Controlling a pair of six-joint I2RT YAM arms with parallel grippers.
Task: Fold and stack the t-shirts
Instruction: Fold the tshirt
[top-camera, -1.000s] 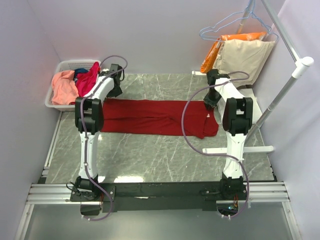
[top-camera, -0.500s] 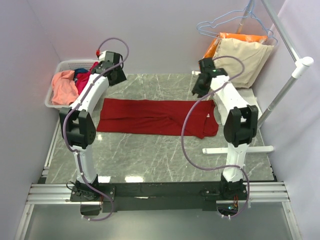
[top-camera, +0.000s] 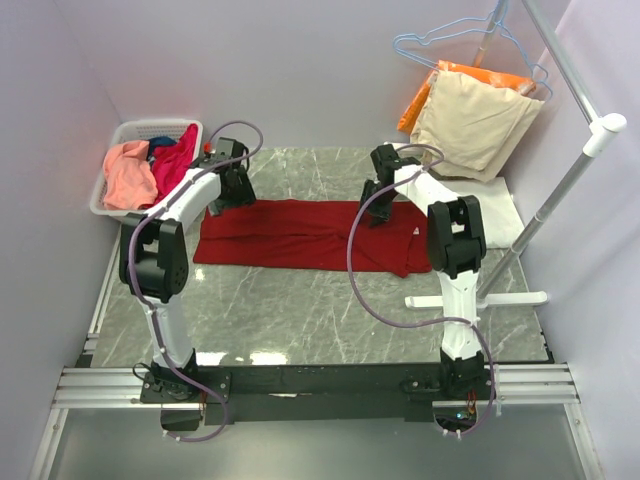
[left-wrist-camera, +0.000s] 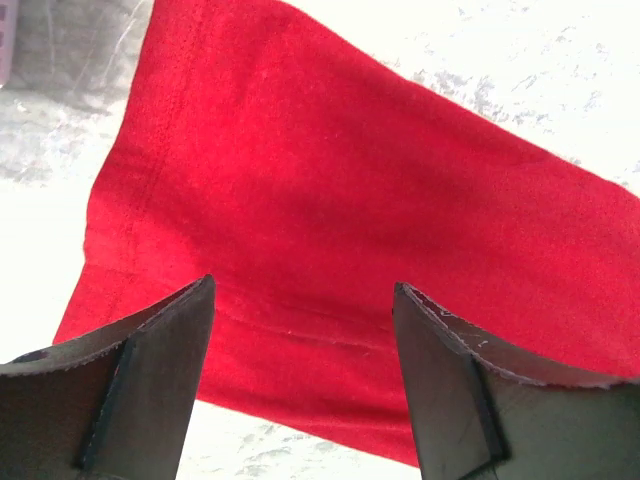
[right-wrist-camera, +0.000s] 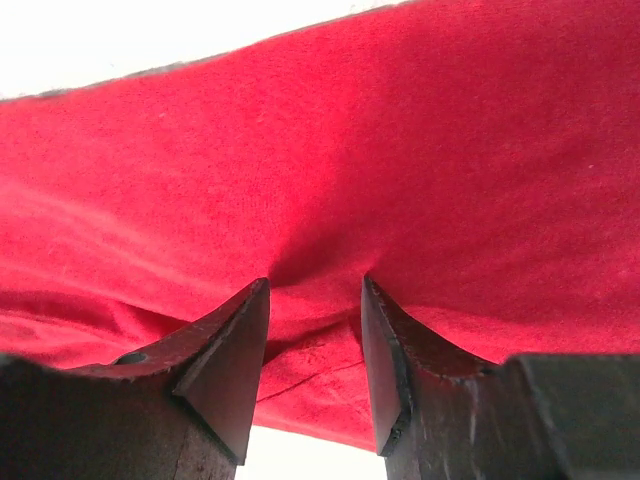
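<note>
A white basket (top-camera: 108, 195) at the surface's (top-camera: 300, 310) far left corner held a pink shirt (top-camera: 127, 172), a magenta shirt (top-camera: 176, 158) and a glimpse of a blue shirt (top-camera: 160, 143), all heaped loosely together. Just right of the basket, the left pincer (left-wrist-camera: 302, 290) hovered with its jaws wide and nothing between them, over the left end of the red shirt (top-camera: 290, 235). That shirt lay flat on the grey marbled surface, folded into a long band running left to right between the two arms, its left hem square and its right end bunched and lumpier. The right pincer (right-wrist-camera: 315, 283) pointed down at the band's far edge toward the right end, its jaws parted to a narrower gap, tips at the cloth and a small pucker of red cloth showing in the gap, nothing clamped. Beyond the right arm, a white shirt (top-camera: 505, 215) lay flat at the surface's right edge. Above it, a beige garment (top-camera: 470, 125) and an orange garment (top-camera: 418, 102) hung on wire hangers (top-camera: 440, 35) from a white rack (top-camera: 565, 185) standing at the right side.
</note>
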